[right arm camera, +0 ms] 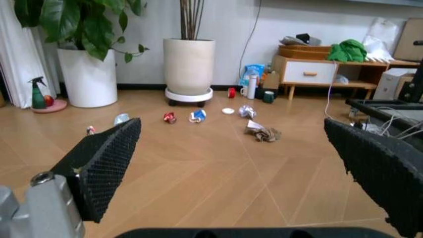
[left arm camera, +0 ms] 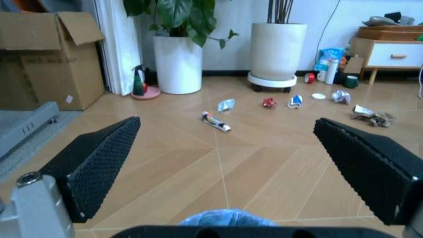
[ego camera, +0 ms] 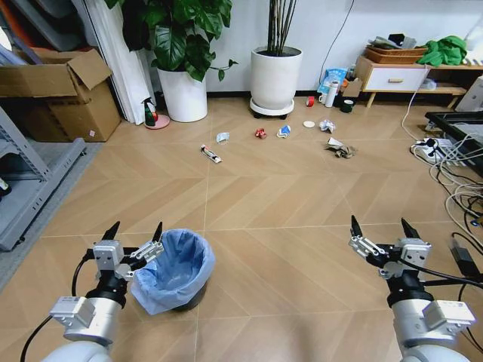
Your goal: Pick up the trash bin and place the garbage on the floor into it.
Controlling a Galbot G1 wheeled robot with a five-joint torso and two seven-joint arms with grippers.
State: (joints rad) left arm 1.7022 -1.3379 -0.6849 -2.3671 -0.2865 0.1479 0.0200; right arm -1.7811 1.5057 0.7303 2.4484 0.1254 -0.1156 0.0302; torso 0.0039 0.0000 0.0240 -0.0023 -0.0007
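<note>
The trash bin, small and lined with a crinkly light-blue bag, stands on the floor close in front of me. My left gripper hovers open at its left rim, and the bag's edge shows just below the fingers. My right gripper is open over bare floor to the right. The garbage lies farther off in a loose row: a flattened tube, a red wrapper, a blue-white cup, a white lid, white paper and brown paper.
Two large white planters stand at the back wall, with a spray bottle beside the left one. A cardboard box and grey shelving are on the left. Cables trail along the right, near a wooden cabinet.
</note>
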